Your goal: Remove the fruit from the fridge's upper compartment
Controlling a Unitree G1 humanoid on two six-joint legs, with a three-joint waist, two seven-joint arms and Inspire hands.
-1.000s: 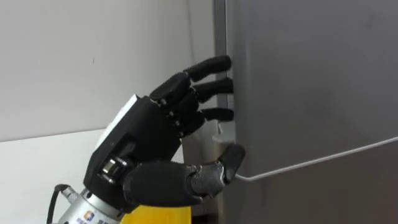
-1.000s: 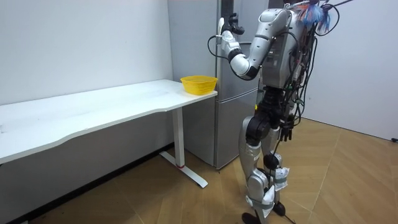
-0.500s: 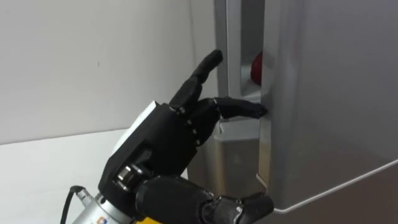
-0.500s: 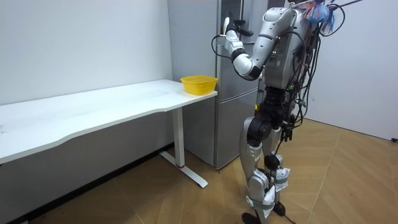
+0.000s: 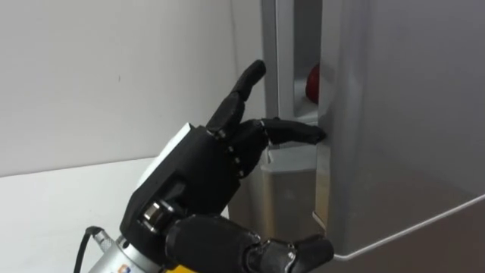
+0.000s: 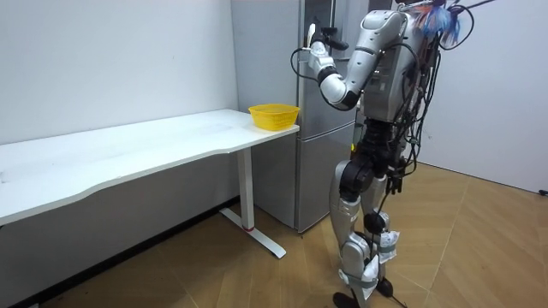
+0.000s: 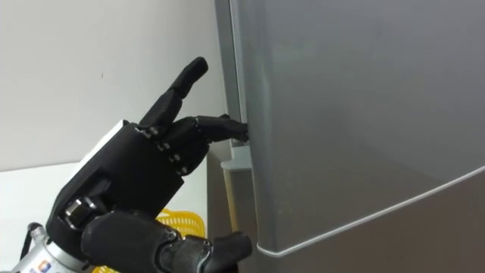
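Status: early. Door cracked, nothing retrieved yet.

- Far left: long white table (image 6: 128, 154) along the wall, shallow yellow plastic bowl (image 6: 274, 115) on its right end, just beside the tall grey steel fridge (image 6: 321, 180). The robot stands upright on the wooden floor facing the fridge, left arm raised to the top section.
- Black left hand (image 5: 197, 178) is at the left edge of the grey upper fridge door (image 5: 409, 114). The hand is mostly open: one finger points straight up, clear of everything. The other fingertips (image 5: 299, 133) reach across level and tuck into the gap behind the door edge. The thumb (image 5: 295, 252) sits low, touching the door's bottom left corner. It is a hook on the edge, not a wrapped grip, and it holds no object.
- The door stands ajar, with a narrow vertical gap between the cabinet frame and the door edge.
- Through the gap, up high: a small red rounded item (image 5: 311, 80) sits inside the upper compartment, mostly hidden by the door. Likely the thing to fetch, but what it is cannot be told from here.

Done: hand on the door, seal broken.
Left: swing the door wide, reach in, grasp the red item, bring it out. The bowl looks like the drop-off, though that is a guess.

Risk: the fingertip hook is shallow and could slip off the edge as the door swings.
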